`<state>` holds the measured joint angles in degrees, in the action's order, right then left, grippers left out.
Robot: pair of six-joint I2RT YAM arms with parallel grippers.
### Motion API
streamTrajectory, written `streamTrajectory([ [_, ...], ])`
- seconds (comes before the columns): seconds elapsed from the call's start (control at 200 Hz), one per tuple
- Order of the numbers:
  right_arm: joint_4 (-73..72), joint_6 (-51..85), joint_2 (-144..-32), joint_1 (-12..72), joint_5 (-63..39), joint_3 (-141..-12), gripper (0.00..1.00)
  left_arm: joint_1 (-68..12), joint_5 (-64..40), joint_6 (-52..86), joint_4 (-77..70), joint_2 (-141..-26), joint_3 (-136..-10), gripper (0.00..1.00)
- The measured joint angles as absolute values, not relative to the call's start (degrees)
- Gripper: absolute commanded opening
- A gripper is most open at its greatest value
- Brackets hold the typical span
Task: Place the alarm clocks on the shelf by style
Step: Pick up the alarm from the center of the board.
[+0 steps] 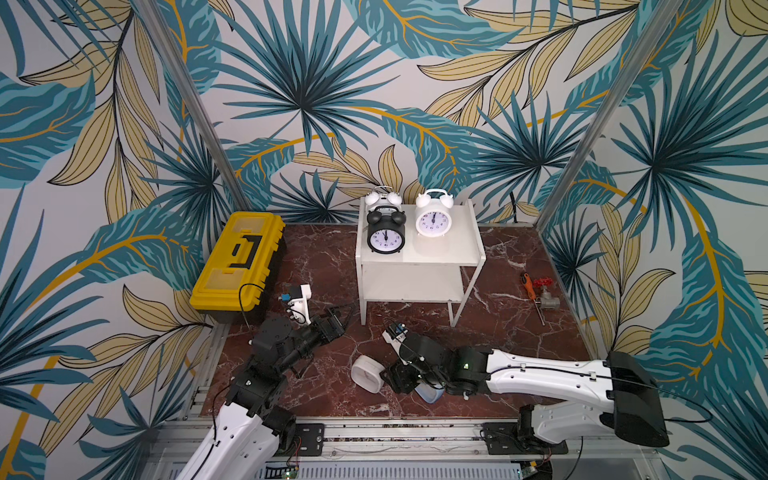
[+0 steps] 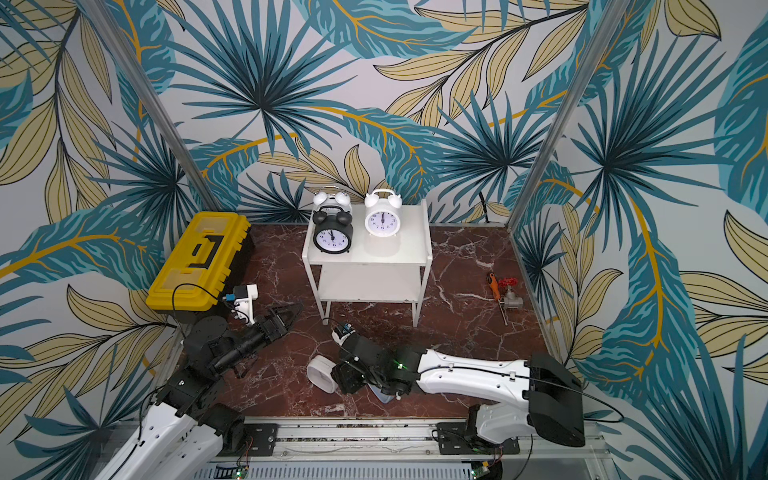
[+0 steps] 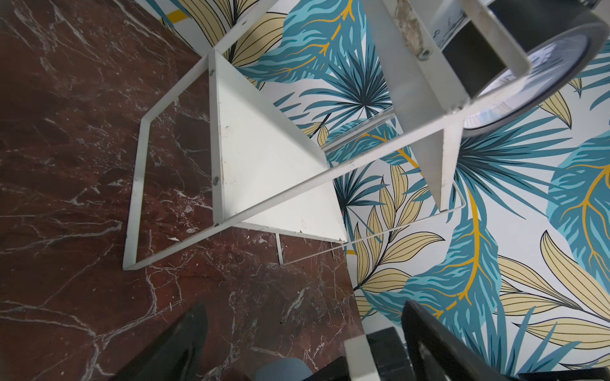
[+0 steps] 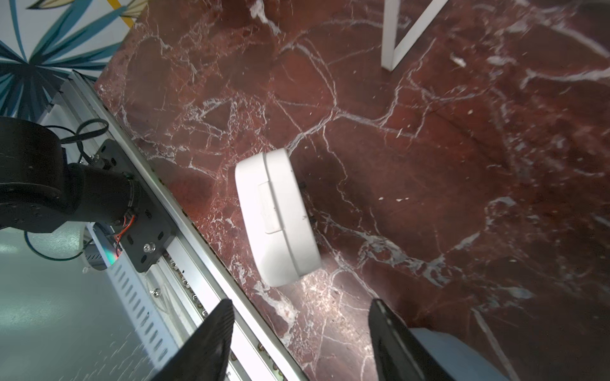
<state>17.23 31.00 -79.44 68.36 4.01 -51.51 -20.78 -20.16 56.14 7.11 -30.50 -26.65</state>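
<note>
Leafy blue-and-yellow wallpaper closed in a red-brown marble tabletop [image 1: 324,266], with the white shelf [image 1: 465,245] standing toward the back. Its top board carried all three twin-bell clocks: a black one [image 1: 386,237] in front of a white one [image 1: 382,199], with another white one [image 1: 433,222] beside them. The lower board [image 1: 415,282] was bare. Both square clocks sat on the tabletop near the front edge — the white clock [image 4: 277,217] in the open, the light blue clock [image 4: 455,353] near it, mostly hidden under the right arm.

So the round style looked finished, and the square pair was the step in hand. The right hand [image 4: 300,303] hung low with its jaws spread and empty, aimed at the white clock but short of it (the blue one sat close beside one finger). The left hand [image 3: 305,305] was open and empty near the shelf's front leg. Next, I judged, the right hand needed to reach around the white clock, close, and carry it to the lower board.
</note>
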Motion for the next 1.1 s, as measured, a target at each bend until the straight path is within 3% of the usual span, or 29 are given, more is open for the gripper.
streamTrajectory([
  [0.285, 17.96, 30.22, -89.21, 68.34, 0.14, -59.59, 0.67, -20.73, -20.43, 56.97, 7.42, -28.88, -26.28, 0.95],
  [1.102, 19.70, 28.62, -91.96, 67.57, 1.23, -61.95, 0.67, -20.71, -21.04, 57.17, 5.37, -28.82, -24.49, 0.95],
])
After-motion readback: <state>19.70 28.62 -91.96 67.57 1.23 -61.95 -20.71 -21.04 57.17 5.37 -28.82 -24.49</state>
